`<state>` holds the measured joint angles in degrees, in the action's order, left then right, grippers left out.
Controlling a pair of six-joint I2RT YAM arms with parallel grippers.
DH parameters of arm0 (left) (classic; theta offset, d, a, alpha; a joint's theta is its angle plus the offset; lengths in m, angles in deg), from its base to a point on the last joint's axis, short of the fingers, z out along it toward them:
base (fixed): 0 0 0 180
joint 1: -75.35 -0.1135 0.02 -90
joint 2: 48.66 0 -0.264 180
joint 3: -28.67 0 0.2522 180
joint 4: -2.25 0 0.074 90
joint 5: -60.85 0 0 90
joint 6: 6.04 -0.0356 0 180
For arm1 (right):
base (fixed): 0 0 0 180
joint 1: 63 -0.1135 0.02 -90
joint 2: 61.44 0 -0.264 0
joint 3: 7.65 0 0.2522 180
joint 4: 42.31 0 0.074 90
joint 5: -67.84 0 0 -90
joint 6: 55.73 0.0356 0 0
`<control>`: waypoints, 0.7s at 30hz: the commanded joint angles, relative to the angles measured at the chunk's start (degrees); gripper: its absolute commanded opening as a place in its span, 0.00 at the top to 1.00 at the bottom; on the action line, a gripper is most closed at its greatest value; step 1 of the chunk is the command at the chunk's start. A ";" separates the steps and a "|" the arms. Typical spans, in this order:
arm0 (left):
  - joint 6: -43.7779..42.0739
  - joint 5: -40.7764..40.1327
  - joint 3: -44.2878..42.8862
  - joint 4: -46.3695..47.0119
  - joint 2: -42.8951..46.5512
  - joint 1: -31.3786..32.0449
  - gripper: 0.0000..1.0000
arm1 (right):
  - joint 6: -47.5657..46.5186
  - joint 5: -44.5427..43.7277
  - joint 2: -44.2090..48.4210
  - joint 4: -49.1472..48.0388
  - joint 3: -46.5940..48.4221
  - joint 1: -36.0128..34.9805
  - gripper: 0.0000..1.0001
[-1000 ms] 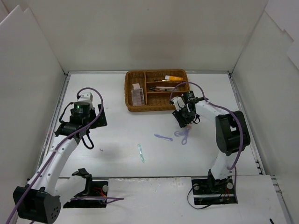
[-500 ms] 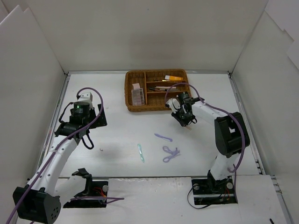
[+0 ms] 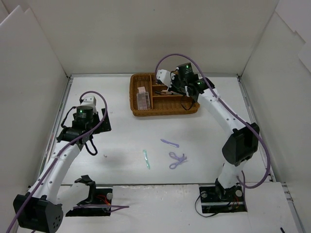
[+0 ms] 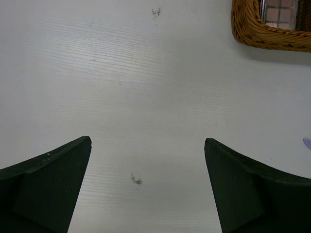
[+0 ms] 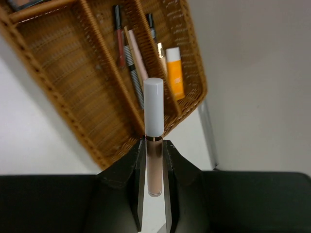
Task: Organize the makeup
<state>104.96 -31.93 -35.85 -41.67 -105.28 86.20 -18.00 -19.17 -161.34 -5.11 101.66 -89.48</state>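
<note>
My right gripper point(image 5: 154, 160) pinches a little white-capped tube point(image 5: 153, 104) above the brown basket point(image 5: 104, 156), so I am at the putting-in step. Next I must lower it over a long slot point(image 5: 68, 68) and let go softly. My left gripper point(image 4: 147, 141) hangs wide open over the table point(image 4: 146, 73).

A slim clear tube of beige liquid with a white cap point(image 5: 153, 107) is clamped in the right pincer point(image 5: 154, 148) over the brown wicker divided tray point(image 3: 160, 112), cap out past the fingertips. In that tray lie an orange tube point(image 5: 174, 73) and thin pencils point(image 5: 132, 63) in the narrow slots, and a brown-toned eyeshadow palette point(image 3: 142, 100) in the left compartment. A mint plastic stick point(image 3: 146, 158), a lilac stick point(image 3: 170, 143) and a lilac looped tool point(image 3: 177, 160) lie apart on the white bench point(image 3: 121, 141).
</note>
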 commanded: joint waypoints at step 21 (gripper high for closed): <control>-0.60 -2.49 -0.74 1.59 -2.00 -0.31 0.03 | -19.53 -4.92 -28.60 -18.07 16.52 1.69 1.00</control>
<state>104.96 -33.51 -35.85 -41.73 -107.07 86.20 -35.01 -21.93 -191.61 -15.03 116.07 -88.52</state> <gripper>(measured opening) 0.969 0.136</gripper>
